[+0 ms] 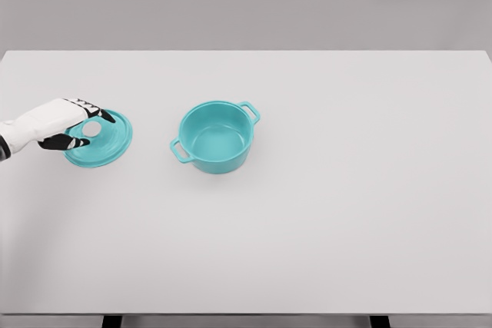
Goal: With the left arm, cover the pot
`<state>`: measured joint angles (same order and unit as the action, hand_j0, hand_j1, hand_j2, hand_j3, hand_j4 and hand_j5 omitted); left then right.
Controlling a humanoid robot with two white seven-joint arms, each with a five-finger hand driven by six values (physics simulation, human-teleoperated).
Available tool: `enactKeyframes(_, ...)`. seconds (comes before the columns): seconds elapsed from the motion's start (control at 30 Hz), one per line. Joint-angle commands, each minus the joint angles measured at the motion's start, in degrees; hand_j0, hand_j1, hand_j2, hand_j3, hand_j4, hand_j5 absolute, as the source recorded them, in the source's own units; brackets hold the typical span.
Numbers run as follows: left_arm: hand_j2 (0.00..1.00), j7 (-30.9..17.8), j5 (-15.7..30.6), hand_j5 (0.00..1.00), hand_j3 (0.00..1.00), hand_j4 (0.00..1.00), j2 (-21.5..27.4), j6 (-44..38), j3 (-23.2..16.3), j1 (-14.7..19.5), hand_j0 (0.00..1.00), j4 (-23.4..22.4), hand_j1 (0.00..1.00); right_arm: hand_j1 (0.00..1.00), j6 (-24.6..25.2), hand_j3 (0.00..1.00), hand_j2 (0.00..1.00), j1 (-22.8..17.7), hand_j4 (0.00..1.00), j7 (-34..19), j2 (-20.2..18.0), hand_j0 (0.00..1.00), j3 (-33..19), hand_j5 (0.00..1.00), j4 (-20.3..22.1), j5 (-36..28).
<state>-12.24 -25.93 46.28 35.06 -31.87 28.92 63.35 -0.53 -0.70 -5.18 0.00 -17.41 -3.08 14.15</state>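
An open teal pot (217, 137) with two side handles stands on the white table (346, 190), a little left of centre. To its left is the matching teal lid (108, 144) with a white knob (91, 129). My left hand (86, 128) comes in from the left edge and sits over the lid. Its thumb lies below the knob and its fingers above it, open around the knob. The lid lies on the table, not yet held. The right arm is out of view.
The table's front edge runs along the bottom of the view, with dark legs showing beneath it. A plain grey wall stands behind the far edge.
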Motion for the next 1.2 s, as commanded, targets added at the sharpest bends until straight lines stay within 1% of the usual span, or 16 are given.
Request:
enactKeyframes(0.0,0.72,0.02,0.27,0.72,0.72,0.72,0.04,-0.06,0.05,0.00,0.72,-0.33,0.72,1.00,0.00,1.00,1.00,0.00,1.00,-0.01,0.00,1.00,0.00,1.00,0.01,0.00)
enactKeyframes(0.1,0.68,0.11,0.27,0.68,0.68,0.68,-0.05,-0.06,0.05,0.00,0.68,-0.42,0.68,1.00,0.00,1.00,1.00,0.00,1.00,-0.01,0.00,1.00,0.00,1.00,0.01,0.00)
enactKeyframes(0.57,0.64,0.11,0.27,0.64,0.64,0.64,-0.40,-0.06,-0.39,-0.09,0.64,-0.68,0.64,1.00,0.00,1.00,1.00,0.00,1.00,-0.01,0.00,1.00,0.00,1.00,0.01,0.00)
enactKeyframes(0.6,0.61,0.11,0.36,0.61,0.61,0.61,-0.40,-0.06,-0.39,-0.09,0.61,-0.68,0.61,1.00,0.00,1.00,1.00,0.00,1.00,-0.01,0.00,1.00,0.00,1.00,0.01,0.00)
enactKeyframes(0.7,0.60,0.11,0.36,0.60,0.60,0.60,-0.40,-0.06,-0.39,-0.09,0.60,-1.74,0.60,1.00,0.00,1.00,1.00,0.00,1.00,-0.01,0.00,1.00,0.00,1.00,0.01,0.00)
enactKeyframes(0.97,0.52,0.20,0.45,0.52,0.52,0.52,-0.40,-0.06,-0.30,-0.09,0.52,-1.65,0.52,1.00,0.00,1.00,1.00,0.00,1.00,-0.01,0.00,1.00,0.00,1.00,0.01,0.00)
enactKeyframes(1.17,0.51,0.29,0.89,0.51,0.51,0.51,-0.31,-0.06,-0.21,0.00,0.51,-1.03,0.51,1.00,0.00,1.00,1.00,0.00,1.00,-0.01,0.00,1.00,0.00,1.00,0.01,0.00)
